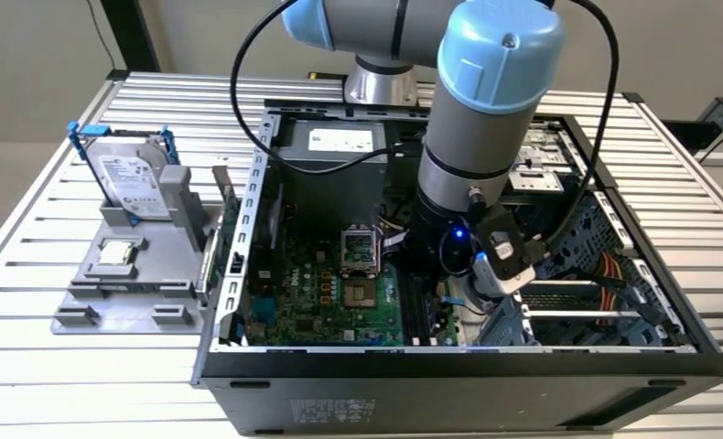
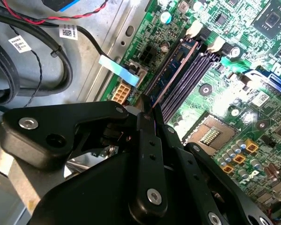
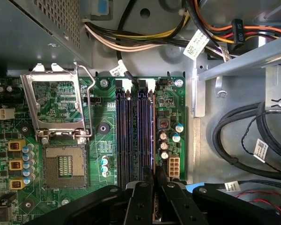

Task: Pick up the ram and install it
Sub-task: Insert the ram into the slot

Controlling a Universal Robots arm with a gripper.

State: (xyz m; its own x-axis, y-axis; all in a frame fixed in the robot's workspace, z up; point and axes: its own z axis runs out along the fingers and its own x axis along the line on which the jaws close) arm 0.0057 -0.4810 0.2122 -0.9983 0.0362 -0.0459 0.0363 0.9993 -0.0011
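The ram (image 2: 171, 77) is a thin blue board with dark chips. It stands on edge in the outermost of the dark memory slots (image 3: 131, 136) on the green motherboard (image 1: 325, 311). In the first wrist view the ram (image 3: 152, 131) runs along the slot nearest the capacitors. My gripper (image 2: 153, 112) sits at one end of the stick, its black fingers (image 3: 143, 192) pressed together on the board's upper edge. In the exterior view the arm's wrist (image 1: 466, 183) reaches down into the open computer case (image 1: 459, 366).
Beside the slots lies an open processor socket (image 3: 63, 164) with its metal frame (image 3: 56, 101) raised. Black cable bundles (image 3: 243, 136) and a drive cage (image 1: 606, 302) crowd the other side. Outside the case, a grey stand (image 1: 117, 293) holds a hard drive (image 1: 130, 183) and a square chip (image 1: 120, 253).
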